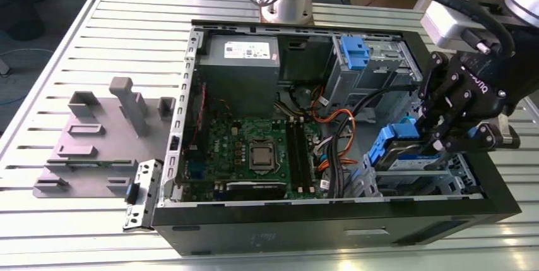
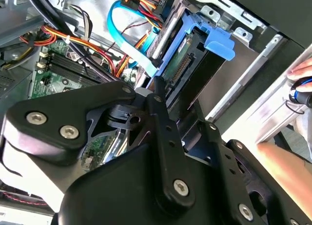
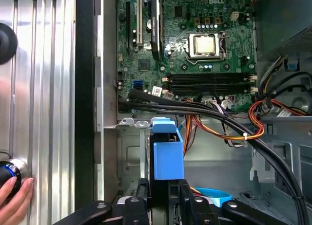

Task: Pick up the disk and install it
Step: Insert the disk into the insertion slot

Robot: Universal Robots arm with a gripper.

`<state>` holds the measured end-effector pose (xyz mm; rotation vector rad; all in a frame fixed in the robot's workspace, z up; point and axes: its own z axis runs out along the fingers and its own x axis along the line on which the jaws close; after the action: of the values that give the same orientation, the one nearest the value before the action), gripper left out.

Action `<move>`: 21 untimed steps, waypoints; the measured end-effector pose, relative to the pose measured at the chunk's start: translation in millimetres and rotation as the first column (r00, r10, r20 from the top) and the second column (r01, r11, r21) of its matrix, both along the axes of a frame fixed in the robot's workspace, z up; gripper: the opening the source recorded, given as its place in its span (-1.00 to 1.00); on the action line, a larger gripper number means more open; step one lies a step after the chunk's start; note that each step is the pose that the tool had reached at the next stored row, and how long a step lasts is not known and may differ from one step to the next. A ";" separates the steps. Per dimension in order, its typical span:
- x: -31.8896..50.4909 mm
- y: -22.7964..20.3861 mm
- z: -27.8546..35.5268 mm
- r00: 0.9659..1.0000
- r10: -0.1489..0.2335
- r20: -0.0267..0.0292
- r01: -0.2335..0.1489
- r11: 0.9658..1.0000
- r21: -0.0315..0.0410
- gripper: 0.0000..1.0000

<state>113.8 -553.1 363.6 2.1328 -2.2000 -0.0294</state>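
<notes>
Installation step, lower right of the exterior view: the black gripper (image 1: 431,146), jaws closed on the flat silver disk (image 1: 402,159) with blue plastic rails, holds it at the grey metal drive bay (image 1: 459,176). Seating it probably demands keeping its rails aligned.

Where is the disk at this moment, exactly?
In the exterior view the disk sits inside the open computer case, in its near corner on the exterior view's right, beside the motherboard, gripped by the gripper.
</notes>
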 end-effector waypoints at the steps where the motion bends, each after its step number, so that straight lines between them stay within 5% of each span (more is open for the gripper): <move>1: 0.0 0.0 -0.1 1.000 0.000 0.000 0.000 1.000 0.000 -0.30; 21: 0.0 0.0 -0.4 1.000 0.000 0.000 0.000 1.000 0.000 -0.02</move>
<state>113.8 -553.0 363.2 2.1329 -2.2001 -0.0297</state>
